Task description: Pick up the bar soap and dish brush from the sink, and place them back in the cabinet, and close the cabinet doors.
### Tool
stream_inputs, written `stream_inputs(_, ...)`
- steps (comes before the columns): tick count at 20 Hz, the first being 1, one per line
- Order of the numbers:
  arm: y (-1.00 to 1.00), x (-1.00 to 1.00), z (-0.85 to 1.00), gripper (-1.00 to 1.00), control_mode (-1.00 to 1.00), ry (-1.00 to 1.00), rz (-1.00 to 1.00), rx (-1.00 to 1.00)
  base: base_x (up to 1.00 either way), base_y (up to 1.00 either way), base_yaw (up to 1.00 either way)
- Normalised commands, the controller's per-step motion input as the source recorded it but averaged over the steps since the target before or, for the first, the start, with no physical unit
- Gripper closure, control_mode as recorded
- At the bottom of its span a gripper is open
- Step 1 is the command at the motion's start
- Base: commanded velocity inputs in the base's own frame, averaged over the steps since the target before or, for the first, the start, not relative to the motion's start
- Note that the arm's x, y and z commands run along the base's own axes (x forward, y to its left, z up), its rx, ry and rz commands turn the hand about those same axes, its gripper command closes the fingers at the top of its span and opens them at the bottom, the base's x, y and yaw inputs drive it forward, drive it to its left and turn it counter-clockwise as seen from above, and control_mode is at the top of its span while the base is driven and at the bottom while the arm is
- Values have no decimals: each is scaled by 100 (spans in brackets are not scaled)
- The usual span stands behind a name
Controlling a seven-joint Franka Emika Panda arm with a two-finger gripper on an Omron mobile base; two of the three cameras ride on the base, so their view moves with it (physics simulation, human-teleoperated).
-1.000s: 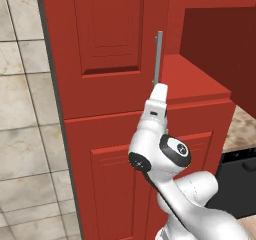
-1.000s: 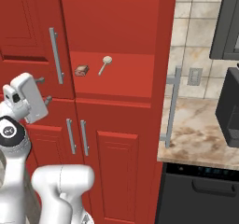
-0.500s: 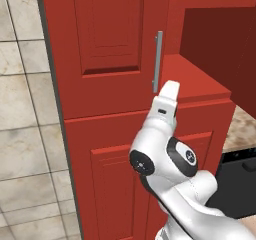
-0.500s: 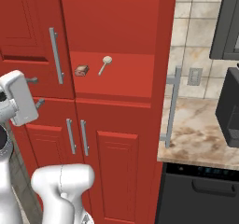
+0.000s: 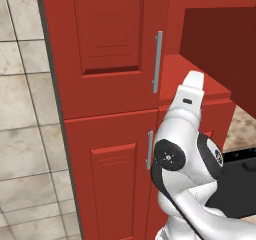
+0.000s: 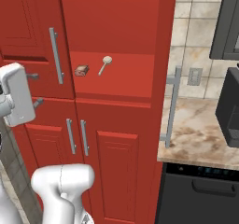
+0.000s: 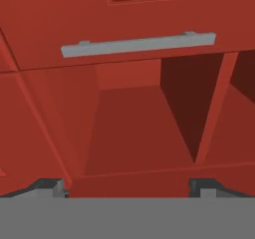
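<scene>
With the tall glossy red cabinet (image 6: 116, 27) standing open on its right half, both items rest on the red shelf (image 6: 116, 80) — left door (image 5: 107, 44) shut, right door's silver bar handle (image 6: 172, 106) swung out beside the marbled desk (image 6: 200, 136). Small orange-brown bar soap (image 6: 81, 70) just beside pale dish brush (image 6: 105, 65). Fingers (image 7: 127, 185) spread wide, empty. Risk: clipping the shelf edge — or missing the handle.

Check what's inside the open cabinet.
On the cabinet shelf lie the soap and, to its right, the brush, apart. The left door covers the shelf's left part, so anything there is hidden.
</scene>
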Motion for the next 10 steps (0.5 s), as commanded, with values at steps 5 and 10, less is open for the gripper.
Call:
stream_inputs(5, -44, -31, 7, -100, -100, 0, 9, 0, 0, 0, 0)
stream_inputs(10, -44, -33, 3, -100, -100, 0, 9, 0, 0, 0, 0)
